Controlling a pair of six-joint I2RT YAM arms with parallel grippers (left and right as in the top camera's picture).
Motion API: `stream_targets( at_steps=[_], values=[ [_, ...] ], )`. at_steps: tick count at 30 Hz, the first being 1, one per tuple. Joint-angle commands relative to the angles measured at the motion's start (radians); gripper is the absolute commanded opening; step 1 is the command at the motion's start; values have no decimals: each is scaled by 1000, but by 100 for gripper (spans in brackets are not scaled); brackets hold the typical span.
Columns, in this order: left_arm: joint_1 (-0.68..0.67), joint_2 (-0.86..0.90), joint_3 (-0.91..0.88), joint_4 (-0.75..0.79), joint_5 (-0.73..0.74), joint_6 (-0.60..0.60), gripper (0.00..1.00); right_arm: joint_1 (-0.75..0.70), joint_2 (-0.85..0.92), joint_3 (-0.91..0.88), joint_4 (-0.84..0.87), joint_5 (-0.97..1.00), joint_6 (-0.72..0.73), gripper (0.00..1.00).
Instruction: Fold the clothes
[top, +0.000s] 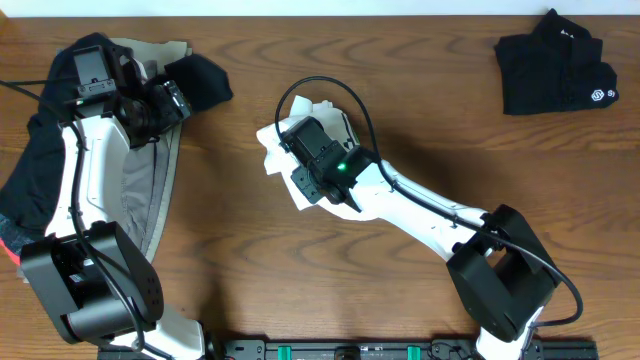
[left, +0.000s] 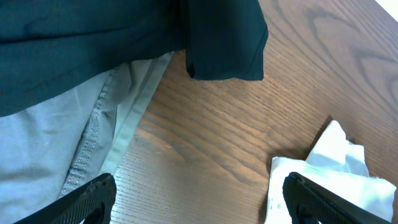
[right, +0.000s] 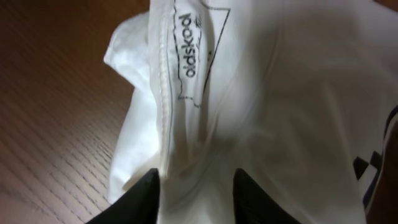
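Observation:
A crumpled white T-shirt (top: 268, 150) lies mid-table, partly under my right gripper (top: 305, 175). In the right wrist view the T-shirt (right: 280, 93) fills the frame, its "oldskool" neck label (right: 189, 56) showing. The right gripper (right: 198, 193) stands half-closed with its fingers above the white fabric, a gap still showing. My left gripper (top: 180, 100) hovers wide open over the edge of a pile of clothes (top: 30, 170). In the left wrist view that gripper (left: 199, 199) holds nothing, with a dark garment (left: 124, 37) and a grey one (left: 50, 143) ahead.
A folded black garment (top: 555, 65) lies at the far right corner. The pile at the left holds dark and grey (top: 140, 190) pieces and a red hem (top: 8, 250) at the table's edge. The T-shirt's corner (left: 329, 162) shows beside the left gripper's right finger in the left wrist view.

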Motion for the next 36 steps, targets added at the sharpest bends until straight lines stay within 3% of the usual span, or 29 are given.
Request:
stream_targets(
  at_steps=[1,4,7,10,15,26,33,35,36],
  values=[
    [2,7,-4,-4,12,13,87,-1,13,5,4,18,6,36],
    [2,7,-4,-6,12,13,87,-2,13,16,15,40,21,51],
    [2,7,-4,-12,12,13,87,-1,13,67,15,40,143,61],
    [2,7,-4,-16,12,13,87,-1,13,101,16,38,325,63],
    [2,7,-4,-18,11,13,87,-1,51,103,18,47,364,62],
    [2,7,-4,-58,-41,13,87,4,117,103,-15,17,402,45],
    [2,7,-4,-67,-40,13,87,4,117,103,-41,32,405,17],
    [2,7,-4,-68,-40,13,87,4,117,107,-38,31,404,2],
    [2,7,-4,-68,-40,13,87,5,115,113,-40,28,396,1]
  ],
)
